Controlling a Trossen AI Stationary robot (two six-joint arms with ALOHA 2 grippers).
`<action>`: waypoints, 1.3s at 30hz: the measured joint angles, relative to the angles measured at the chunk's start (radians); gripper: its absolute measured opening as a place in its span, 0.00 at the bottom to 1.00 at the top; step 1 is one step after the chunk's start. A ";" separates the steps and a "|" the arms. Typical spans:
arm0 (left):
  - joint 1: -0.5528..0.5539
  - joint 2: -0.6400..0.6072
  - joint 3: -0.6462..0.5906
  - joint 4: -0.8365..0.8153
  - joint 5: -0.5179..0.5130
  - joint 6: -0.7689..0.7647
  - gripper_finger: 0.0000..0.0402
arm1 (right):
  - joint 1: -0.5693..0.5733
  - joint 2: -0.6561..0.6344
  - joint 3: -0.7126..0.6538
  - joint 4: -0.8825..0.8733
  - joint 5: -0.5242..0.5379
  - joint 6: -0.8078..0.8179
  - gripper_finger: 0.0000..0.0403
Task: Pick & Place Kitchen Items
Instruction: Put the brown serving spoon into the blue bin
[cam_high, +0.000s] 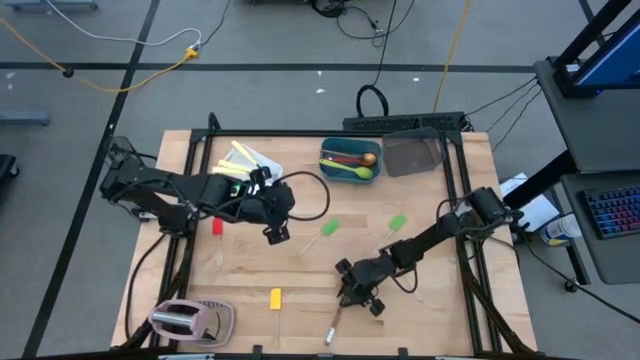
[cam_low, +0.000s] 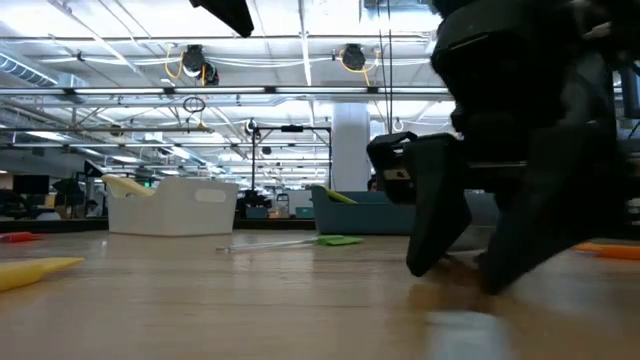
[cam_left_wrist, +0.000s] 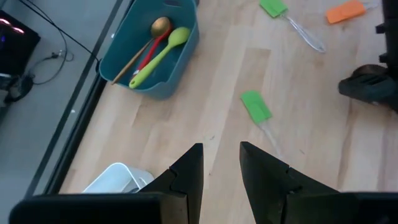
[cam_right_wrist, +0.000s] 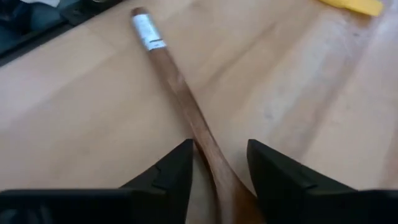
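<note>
Wood lies between the fingers of the right gripper (cam_right_wrist: 217, 171): a wooden spoon (cam_right_wrist: 180, 93) flat on the table (cam_high: 440, 310) near its front edge, its handle running out ahead of the jaws, which stand apart on either side of it and have not closed on it (whether they touch the wood I cannot tell). In the high view that gripper (cam_high: 358, 288) sits low over the spoon (cam_high: 333, 327), with a yellow spatula (cam_high: 275, 298) just to its left and two green spatulas (cam_high: 330, 228) farther back. The teal tub (cam_high: 350, 160) at the rear holds a red, a green and a gold spoon. The left gripper (cam_high: 277, 232) hangs left of centre, jaws a little apart and empty, beside a red spatula (cam_high: 217, 228). The toaster (cam_high: 180, 320) stands at the front left corner.
</note>
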 joint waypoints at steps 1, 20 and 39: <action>0.000 0.000 0.000 -0.001 -0.011 0.000 0.27 | -0.012 0.000 0.000 -0.001 -0.021 0.000 0.33; 0.012 0.000 0.001 -0.002 -0.109 0.024 0.27 | -0.123 -0.095 -0.005 -0.126 -0.007 0.033 0.09; 0.123 -0.089 -0.012 0.087 -0.106 0.223 0.27 | -0.217 -0.570 -0.005 -0.537 0.415 -0.010 0.09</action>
